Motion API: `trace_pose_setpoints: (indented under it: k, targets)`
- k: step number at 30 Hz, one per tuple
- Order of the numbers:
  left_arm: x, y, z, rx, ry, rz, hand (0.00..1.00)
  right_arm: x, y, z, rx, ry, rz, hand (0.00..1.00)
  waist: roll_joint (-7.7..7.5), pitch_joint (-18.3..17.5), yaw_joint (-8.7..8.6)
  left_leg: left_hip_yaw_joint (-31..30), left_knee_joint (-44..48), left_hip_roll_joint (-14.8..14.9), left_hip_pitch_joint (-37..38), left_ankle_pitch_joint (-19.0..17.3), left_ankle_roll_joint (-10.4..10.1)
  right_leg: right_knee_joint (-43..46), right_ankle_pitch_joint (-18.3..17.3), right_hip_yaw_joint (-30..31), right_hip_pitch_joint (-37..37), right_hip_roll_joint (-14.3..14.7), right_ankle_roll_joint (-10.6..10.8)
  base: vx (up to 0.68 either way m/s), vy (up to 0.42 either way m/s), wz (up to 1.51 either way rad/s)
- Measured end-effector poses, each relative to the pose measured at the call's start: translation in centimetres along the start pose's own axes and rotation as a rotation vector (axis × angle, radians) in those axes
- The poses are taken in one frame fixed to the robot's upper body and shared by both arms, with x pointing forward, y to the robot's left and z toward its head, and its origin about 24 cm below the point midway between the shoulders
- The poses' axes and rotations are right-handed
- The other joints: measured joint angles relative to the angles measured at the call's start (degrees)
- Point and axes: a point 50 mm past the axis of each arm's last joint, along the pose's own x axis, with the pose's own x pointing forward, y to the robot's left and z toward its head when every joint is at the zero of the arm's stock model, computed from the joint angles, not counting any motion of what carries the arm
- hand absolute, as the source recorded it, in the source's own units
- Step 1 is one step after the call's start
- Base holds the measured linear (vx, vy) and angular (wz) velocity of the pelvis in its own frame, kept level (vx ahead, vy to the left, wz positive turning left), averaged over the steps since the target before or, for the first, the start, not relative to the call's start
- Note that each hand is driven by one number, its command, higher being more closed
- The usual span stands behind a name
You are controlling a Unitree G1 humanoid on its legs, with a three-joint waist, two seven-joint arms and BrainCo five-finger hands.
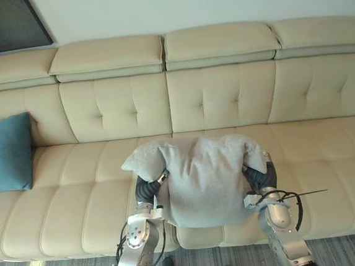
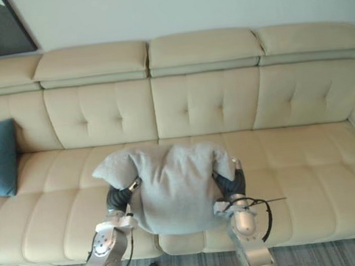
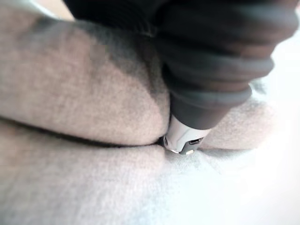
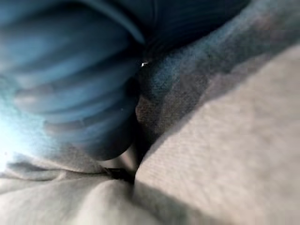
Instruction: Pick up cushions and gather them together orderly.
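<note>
Where the grey cushion (image 1: 203,177) sits over the middle of the sofa (image 1: 224,98), the left hand (image 1: 148,188) and right hand (image 1: 259,177) are gripping its sides. A blue cushion (image 1: 5,153) leans at the sofa's left end.

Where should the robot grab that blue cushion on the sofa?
Probably its top edge, coming from above and the front. The blue cushion stands upright against the sofa back, so that soft edge sticks up free and is easy to pinch.
</note>
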Motion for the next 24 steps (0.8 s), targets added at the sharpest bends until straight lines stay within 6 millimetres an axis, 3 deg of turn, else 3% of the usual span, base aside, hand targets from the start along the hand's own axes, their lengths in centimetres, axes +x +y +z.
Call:
trace_pose_setpoints:
  k: [3, 5, 6, 8, 9, 11, 12, 14, 16, 17, 24]
  targets:
    - [1.2, -0.3, 1.1, 0.014, -0.044, -0.002, 1.0, 2.3, 0.6, 0.5, -0.014, -0.031, 0.021, 1.0, 0.07, 0.03, 0.02, -0.03, -1.23, -0.13, -0.79, 1.11, 0.19, -0.06, 0.47, 0.13, -1.38, 0.1, 0.11, -0.06, 0.02, -0.02]
    - [4.6, -1.2, 4.2, 0.05, -0.176, 0.009, 1.0, 5.7, 2.0, 3.1, -0.008, -0.131, 0.044, 1.0, 0.46, 0.78, 1.04, -0.08, -1.97, 0.66, -5.23, 3.21, 0.14, 0.3, 2.2, 0.29, -6.39, 1.1, -0.18, -0.14, -0.003, -0.05]
    - [4.8, -1.2, 4.4, 0.052, -0.182, 0.011, 1.0, 5.9, 2.0, 3.2, -0.008, -0.137, 0.044, 1.0, 0.49, 0.83, 1.1, -0.08, -1.97, 0.7, -5.43, 3.32, 0.13, 0.34, 2.25, 0.29, -6.62, 1.15, -0.2, -0.16, -0.015, -0.05]
    - [7.9, -2.5, 8.4, 0.06, -0.328, 0.034, 1.0, 8.7, 3.1, 7.0, -0.001, -0.267, 0.052, 1.0, 1.11, 3.2, 2.25, -0.22, -1.87, 1.42, -9.37, 5.0, 0.05, 3.4, 2.52, 0.27, -11.93, 1.73, -0.32, -0.16, -0.019, -0.03]
    - [8.3, -2.6, 9.1, 0.059, -0.353, 0.036, 1.0, 9.1, 3.3, 7.6, 0.003, -0.287, 0.054, 1.0, 1.16, 3.39, 2.36, -0.21, -1.86, 1.52, -10.06, 5.18, 0.03, 3.96, 2.48, 0.26, -12.87, 1.75, -0.3, -0.16, -0.022, -0.03]
    - [10.0, -3.7, 13.5, 0.03, -0.51, 0.07, 1.0, 10.8, 4.8, 11.7, 0.034, -0.419, 0.06, 1.0, 1.42, 4.67, 2.78, -0.36, -1.82, 2.04, -14.19, 6.27, -0.15, 8.73, 1.37, -0.12, -19.0, 1.61, -0.14, -0.16, -0.031, 0.04]
    - [10.2, -3.9, 14.1, 0.025, -0.532, 0.074, 1.0, 11.0, 5.0, 12.3, 0.039, -0.437, 0.06, 1.0, 1.43, 4.67, 2.78, -0.38, -1.81, 2.01, -14.85, 6.49, -0.13, 9.53, 1.09, -0.2, -19.95, 1.53, -0.23, -0.13, -0.032, 0.14]
    - [11.6, -5.0, 17.4, -0.004, -0.629, 0.108, 1.0, 12.2, 6.0, 15.8, 0.055, -0.539, 0.046, 1.0, 1.5, 5.23, 3.02, -0.85, -1.88, 1.67, -17.92, 7.61, -0.45, 14.48, -0.69, -0.63, -25.12, 0.89, -0.22, -0.08, -0.029, 0.16]
    - [12.1, -5.7, 18.9, -0.016, -0.671, 0.112, 1.0, 12.7, 6.2, 17.4, 0.069, -0.583, 0.028, 1.0, 1.58, 6.16, 3.4, -1.15, -1.9, 1.34, -18.85, 8.05, -0.47, 16.81, -1.61, -0.74, -27.07, 0.48, -0.22, -0.06, -0.032, 0.16]
    - [12.9, -6.8, 21.0, -0.028, -0.719, 0.106, 1.0, 13.4, 6.2, 19.6, 0.06, -0.645, -0.007, 1.0, 2.36, 7.07, 3.56, -1.78, -2.05, 1.04, -21.16, 8.83, -0.83, 18.87, -2.21, -1.54, -30.0, -0.02, -0.45, -0.06, -0.029, 0.21]
    - [14.5, -9.3, 27.6, -0.06, -0.832, 0.136, 1.0, 15.6, 6.6, 25.6, 0.058, -0.746, -0.071, 1.0, 3.57, 11.9, 3.58, -2.28, -5.83, 0.54, -27.4, 14.09, -0.75, 23.72, -2.56, -1.79, -40.05, -0.58, -0.61, -0.05, -0.047, 0.07]
